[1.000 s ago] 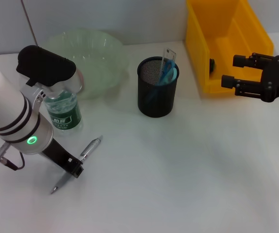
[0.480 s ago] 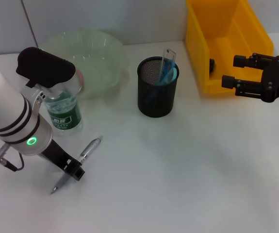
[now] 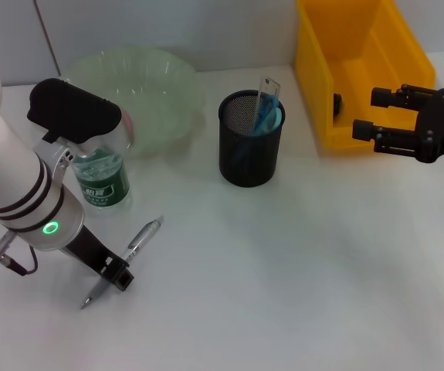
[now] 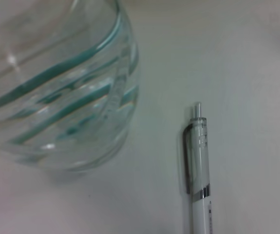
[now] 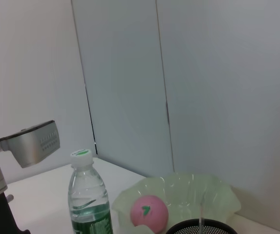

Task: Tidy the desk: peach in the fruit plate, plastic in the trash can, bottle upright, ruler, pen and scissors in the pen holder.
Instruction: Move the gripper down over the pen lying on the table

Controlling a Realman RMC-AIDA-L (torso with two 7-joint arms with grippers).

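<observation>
Looking down from our head camera, we find most of the open room on the white table in front of the pen holder and out to our right, while the far edge is crowded by the green fruit plate and the yellow trash can. Our left gripper sits low over the near-left part of the table, its tip right at the pen, which lies flat and slanted with its clip end pointing toward the bottle; we cannot tell whether that gripper's fingers are apart or together. Our left wrist camera shows the pen just beside the clear base of the bottle, apart from it. The bottle stands upright between our left arm and the fruit plate. The peach rests in the plate, as our right wrist camera shows. The ruler and blue scissors stand in the pen holder. Our right gripper hangs with its fingers spread and nothing between them, beside the trash can's near corner
</observation>
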